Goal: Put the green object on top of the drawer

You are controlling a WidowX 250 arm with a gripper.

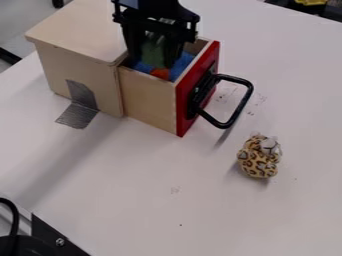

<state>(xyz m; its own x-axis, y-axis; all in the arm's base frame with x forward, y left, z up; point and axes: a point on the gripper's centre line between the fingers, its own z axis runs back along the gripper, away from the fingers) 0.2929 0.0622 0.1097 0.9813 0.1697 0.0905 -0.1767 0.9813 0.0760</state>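
Note:
The gripper points down into the open drawer, shut on the green object. One finger stands on each side of the green object, close against it. An orange part shows at the object's lower end, over blue material inside the drawer. The wooden drawer is pulled out to the right of its cabinet and has a red front with a black handle. On the left is the cabinet's flat wooden top.
A leopard-spotted plush toy lies on the white table, right of and below the drawer. Grey tape fixes the cabinet's side to the table. Black equipment with a cable stands at the lower left corner.

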